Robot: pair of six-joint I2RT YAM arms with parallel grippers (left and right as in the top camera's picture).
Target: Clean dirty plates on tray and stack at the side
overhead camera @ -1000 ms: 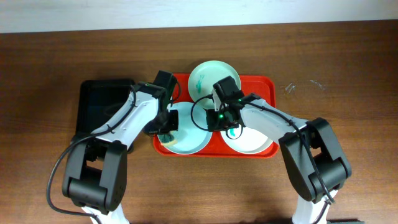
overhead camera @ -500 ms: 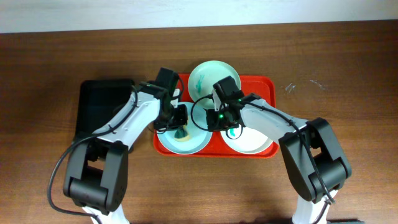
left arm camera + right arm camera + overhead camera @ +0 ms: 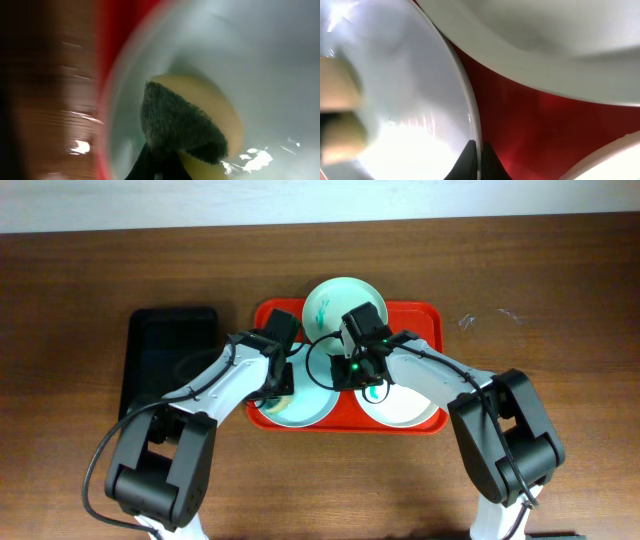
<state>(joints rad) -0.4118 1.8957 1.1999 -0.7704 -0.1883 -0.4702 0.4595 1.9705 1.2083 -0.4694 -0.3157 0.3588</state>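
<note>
The red tray (image 3: 420, 320) holds three plates. A mint-green plate (image 3: 335, 300) with a teal smear sits at its back. A second mint-green plate (image 3: 312, 408) is at the front left and a white plate (image 3: 405, 408) at the front right. My left gripper (image 3: 278, 382) is shut on a yellow sponge (image 3: 180, 120) with a dark scouring side, pressed on the front-left plate (image 3: 260, 60). My right gripper (image 3: 479, 160) pinches that plate's rim (image 3: 465, 90). The sponge also shows at the left edge of the right wrist view (image 3: 337, 115).
A black tray (image 3: 165, 360) lies on the brown table left of the red tray. The red tray's rim (image 3: 107, 50) runs close beside the sponge. Cables loop over the tray between my two arms.
My left gripper has swept the sponge across the front-left plate, right and then back toward its left side. The right gripper has stayed on the rim.
</note>
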